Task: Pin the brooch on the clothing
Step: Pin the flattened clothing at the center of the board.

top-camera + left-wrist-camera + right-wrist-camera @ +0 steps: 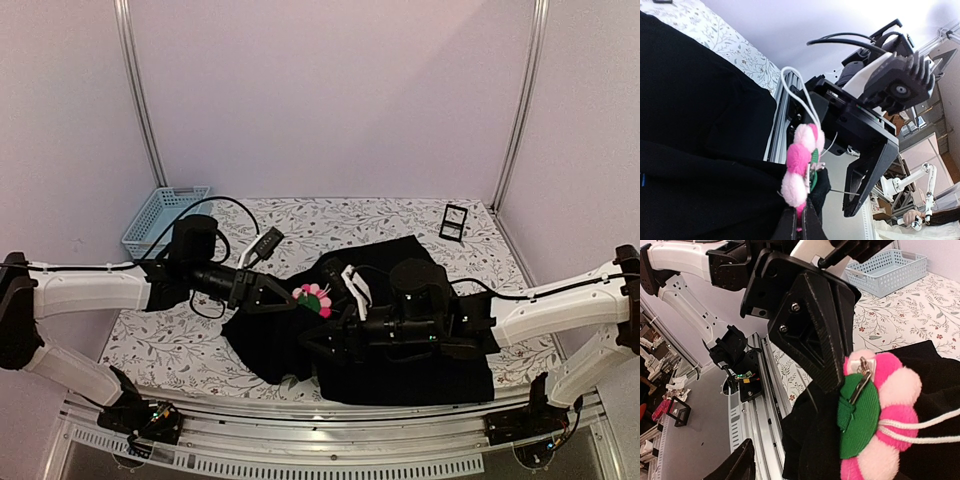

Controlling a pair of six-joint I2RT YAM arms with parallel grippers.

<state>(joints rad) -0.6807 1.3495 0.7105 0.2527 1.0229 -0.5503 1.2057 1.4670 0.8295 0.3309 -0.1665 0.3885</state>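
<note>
The brooch (313, 298), pink and pale pom-pom petals on a green felt back, hangs above the left edge of the clothing (420, 375), a black shirt spread on the table. My left gripper (292, 300) is shut on the brooch's lower edge (800, 165), and its thin pin sticks out sideways. My right gripper (322, 342) faces it from the right, jaws apart around a raised fold of the shirt (810, 440). One of its fingers (737, 466) stands clear of the fold. The brooch's back and metal clasp (860, 380) face the right wrist camera.
A light-blue basket (163, 218) stands at the back left, and a small black stand (453, 222) at the back right. The floral tablecloth (330, 220) covers the table. An aluminium rail (330, 440) runs along the near edge. A white cord (797, 100) loops off the brooch.
</note>
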